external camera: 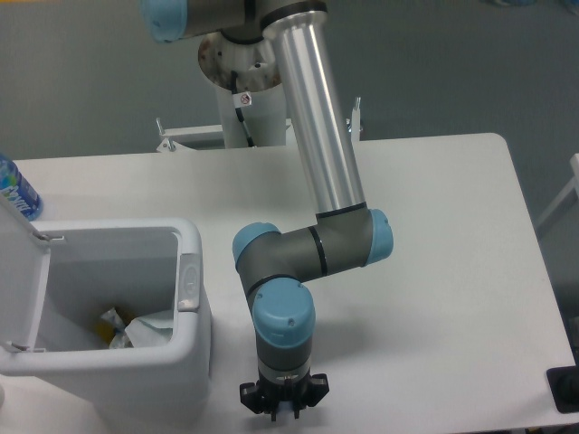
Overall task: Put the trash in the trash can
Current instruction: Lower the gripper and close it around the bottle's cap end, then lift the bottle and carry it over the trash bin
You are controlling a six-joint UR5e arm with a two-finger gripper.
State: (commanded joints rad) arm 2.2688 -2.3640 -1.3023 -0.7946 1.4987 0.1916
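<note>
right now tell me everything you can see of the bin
The bin is a boxy pale grey-white plastic container with rounded corners, standing on the table at the left front. Its hinged lid stands open on the left side, and a grey latch sits on the right rim. Crumpled whitish trash lies inside. The pincer is beside it, not touching.

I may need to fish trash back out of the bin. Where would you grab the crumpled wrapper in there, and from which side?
Come straight down through the open top of the bin; its walls block every side. Pinch a raised fold of the wrapper, where the crumples stand up. It lies low against the near wall, partly hidden, so this is a guess.
</note>
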